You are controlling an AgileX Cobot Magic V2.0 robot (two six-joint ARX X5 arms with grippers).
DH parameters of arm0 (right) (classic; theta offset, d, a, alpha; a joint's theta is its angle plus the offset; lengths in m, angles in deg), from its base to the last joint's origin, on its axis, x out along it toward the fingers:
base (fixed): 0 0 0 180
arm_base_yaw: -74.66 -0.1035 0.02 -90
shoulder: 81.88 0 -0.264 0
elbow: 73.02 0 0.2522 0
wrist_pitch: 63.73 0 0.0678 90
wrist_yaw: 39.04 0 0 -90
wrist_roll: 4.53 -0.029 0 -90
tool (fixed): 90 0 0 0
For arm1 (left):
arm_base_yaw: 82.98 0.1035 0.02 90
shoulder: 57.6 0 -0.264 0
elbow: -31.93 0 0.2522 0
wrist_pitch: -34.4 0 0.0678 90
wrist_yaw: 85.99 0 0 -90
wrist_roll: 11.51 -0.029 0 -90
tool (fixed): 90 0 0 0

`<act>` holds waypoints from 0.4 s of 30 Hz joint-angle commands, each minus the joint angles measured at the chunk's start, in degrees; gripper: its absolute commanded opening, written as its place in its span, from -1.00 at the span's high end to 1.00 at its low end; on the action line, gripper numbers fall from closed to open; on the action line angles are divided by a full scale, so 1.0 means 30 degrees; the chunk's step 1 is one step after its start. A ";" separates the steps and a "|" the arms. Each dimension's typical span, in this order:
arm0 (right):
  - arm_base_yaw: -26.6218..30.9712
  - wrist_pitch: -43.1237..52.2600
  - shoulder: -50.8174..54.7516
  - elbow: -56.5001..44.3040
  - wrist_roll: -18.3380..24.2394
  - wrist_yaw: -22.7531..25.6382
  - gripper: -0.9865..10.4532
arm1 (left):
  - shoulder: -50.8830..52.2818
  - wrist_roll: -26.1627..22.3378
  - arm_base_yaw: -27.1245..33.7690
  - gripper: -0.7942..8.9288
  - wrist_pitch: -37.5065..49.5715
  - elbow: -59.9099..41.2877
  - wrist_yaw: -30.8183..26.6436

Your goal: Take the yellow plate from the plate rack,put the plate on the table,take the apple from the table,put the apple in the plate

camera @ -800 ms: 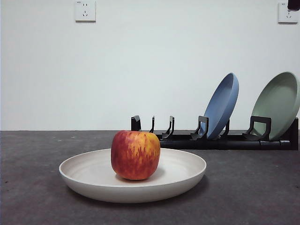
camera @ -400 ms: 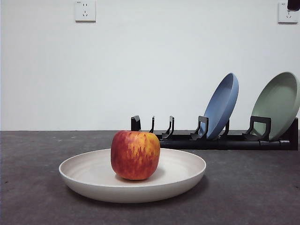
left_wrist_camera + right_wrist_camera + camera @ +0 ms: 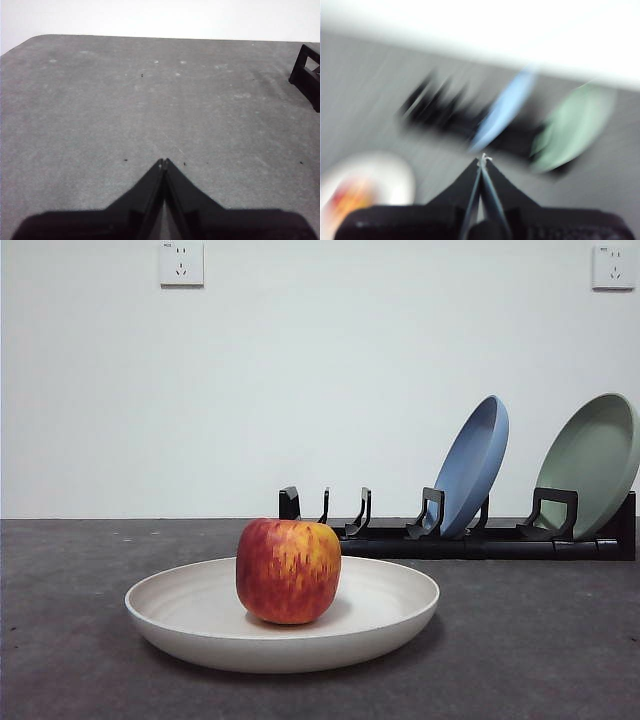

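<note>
The yellow plate [image 3: 180,615], cream and shallow, lies flat on the dark grey table [image 3: 540,640] near the front. The red and yellow apple [image 3: 288,570] stands upright in its middle. Behind it at the right runs the black plate rack [image 3: 470,540]. No gripper shows in the front view. My left gripper [image 3: 164,162] is shut with nothing in it, above bare table, with one end of the rack [image 3: 307,75] at the frame's edge. My right gripper [image 3: 483,160] is shut and empty; its view is blurred, with the plate [image 3: 385,175], apple [image 3: 347,197] and rack [image 3: 445,117] below it.
A blue plate [image 3: 472,465] and a pale green plate [image 3: 592,462] lean in the rack's right-hand slots; the left slots hold nothing. Both show smeared in the right wrist view, blue plate [image 3: 505,110] and green plate [image 3: 570,127]. A white wall with two sockets stands behind.
The black tip of an arm at the top right corner of the front view has gone out of frame. Plate and apple have not moved.
</note>
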 commanded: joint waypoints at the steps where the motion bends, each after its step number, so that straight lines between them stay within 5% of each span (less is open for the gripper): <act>1: 0.3213 0.2273 0.2463 -0.2470 0.0750 0.0080 0.83 | -0.0007 0.0197 0.0073 0.84 0.0066 -0.0182 -0.0029; 5: 0.5887 0.5748 0.5435 -0.6725 0.1180 -0.0015 0.83 | -0.0015 0.0197 0.0073 0.84 0.0066 -0.0182 -0.0029; 12: 0.7023 1.0608 0.9537 -1.4331 0.0073 0.0080 0.83 | -0.0015 0.0197 0.0073 0.84 0.0066 -0.0182 -0.0022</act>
